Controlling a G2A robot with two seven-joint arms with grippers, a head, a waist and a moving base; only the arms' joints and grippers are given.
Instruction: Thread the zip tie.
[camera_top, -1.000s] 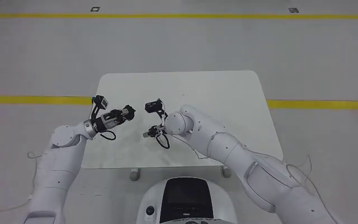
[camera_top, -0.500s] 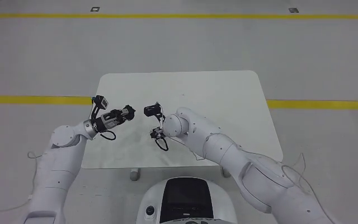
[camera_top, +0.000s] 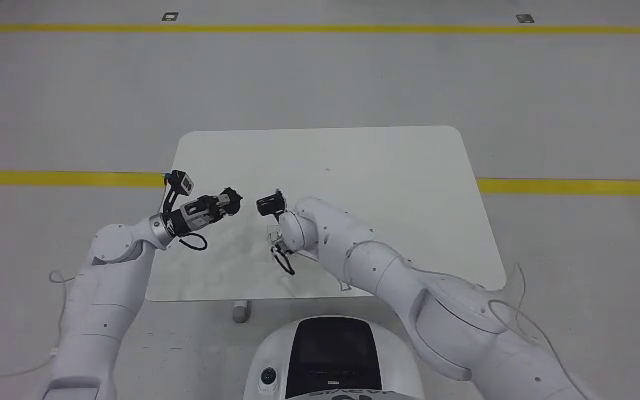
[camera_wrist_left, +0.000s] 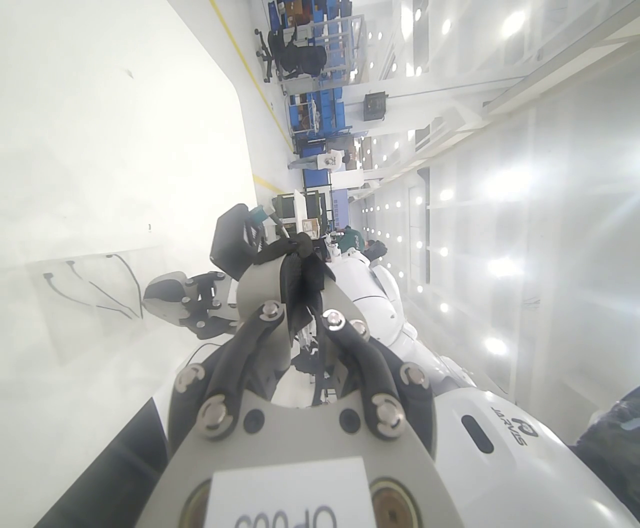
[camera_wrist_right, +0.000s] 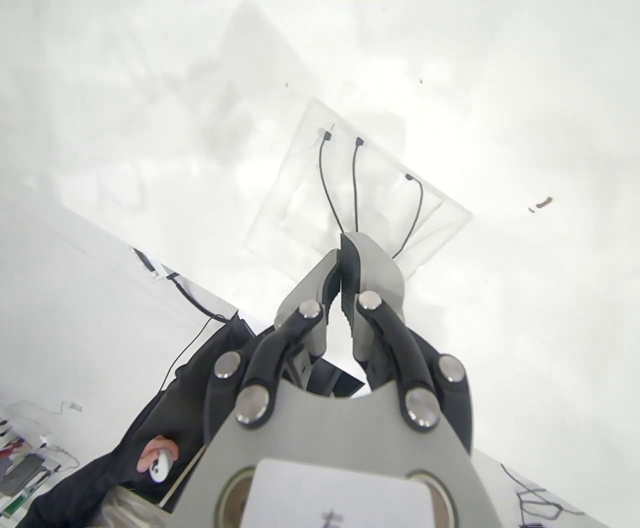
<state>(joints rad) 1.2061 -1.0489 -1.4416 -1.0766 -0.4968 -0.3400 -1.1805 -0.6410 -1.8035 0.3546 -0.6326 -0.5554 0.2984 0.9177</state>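
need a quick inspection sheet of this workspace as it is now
surface: white table with a clear tray on it
job's things: three black zip ties lying side by side in the tray
clutter: small brown scrap on the table
grippers: left gripper over the table, shut on a black piece, cannot tell what; right gripper shut, tips by the ties' near ends, contact unclear
cables: black cables looped at both wrists
surroundings: grey floor with yellow lines

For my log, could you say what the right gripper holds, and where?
Cannot tell: right gripper is shut, and tails of two zip ties hide behind its fingertips.
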